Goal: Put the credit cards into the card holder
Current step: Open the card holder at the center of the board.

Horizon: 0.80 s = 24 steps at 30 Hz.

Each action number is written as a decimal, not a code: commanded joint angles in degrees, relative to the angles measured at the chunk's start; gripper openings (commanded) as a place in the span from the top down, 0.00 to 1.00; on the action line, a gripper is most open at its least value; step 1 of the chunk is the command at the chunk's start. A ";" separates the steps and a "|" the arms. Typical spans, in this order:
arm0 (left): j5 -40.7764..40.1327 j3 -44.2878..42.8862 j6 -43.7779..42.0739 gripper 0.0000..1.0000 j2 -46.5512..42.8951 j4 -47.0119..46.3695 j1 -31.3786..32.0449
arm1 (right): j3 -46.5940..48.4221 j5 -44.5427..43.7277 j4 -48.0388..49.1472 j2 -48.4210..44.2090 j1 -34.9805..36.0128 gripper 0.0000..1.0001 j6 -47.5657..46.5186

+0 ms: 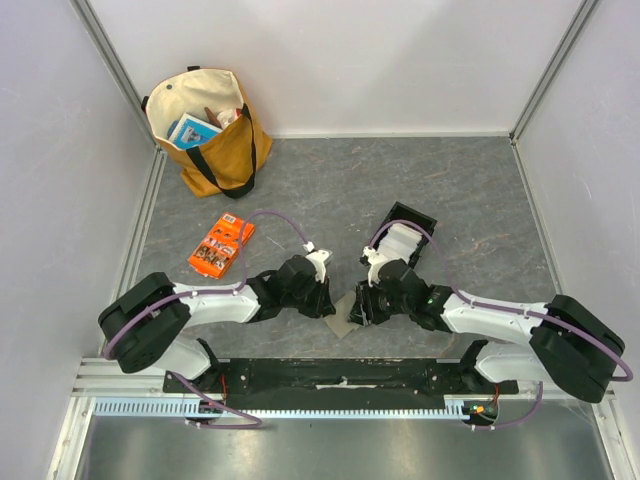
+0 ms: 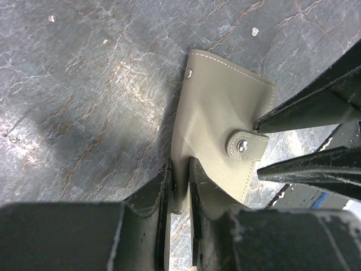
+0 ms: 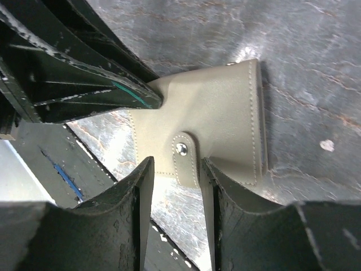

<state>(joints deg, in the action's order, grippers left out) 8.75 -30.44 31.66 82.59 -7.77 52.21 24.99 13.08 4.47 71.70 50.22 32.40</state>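
The small flat olive-grey folding card holder (image 2: 220, 107) rests closed on the grey marbled counter (image 2: 84, 84). One edge is pinched between the nearly closed fingers of the left gripper (image 2: 180, 169), apparently to steady it. The right gripper (image 3: 176, 162) is held half open and grips nothing. Its fingers sit astride the snap tab (image 3: 185, 148), presumably so the flap can be undone.

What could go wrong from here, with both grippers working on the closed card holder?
1. The left gripper pinches only a narrow fold at the edge of the card holder; a pull from the other side may slip it free.
2. The right gripper stands open around the snap tab, apparently not gripping it; closing off-centre could miss the tab or push the holder.
3. The fingertips of both grippers sit very near each other, so they might collide.
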 commanded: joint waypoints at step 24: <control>2.06 -1.56 1.56 0.98 4.42 -1.28 0.27 | 0.75 11.53 7.92 7.39 -0.65 0.69 -0.41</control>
<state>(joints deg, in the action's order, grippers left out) 9.21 -31.48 31.64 83.83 -7.55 51.44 24.77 20.78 6.50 75.85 48.14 31.66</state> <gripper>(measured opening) 0.193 0.289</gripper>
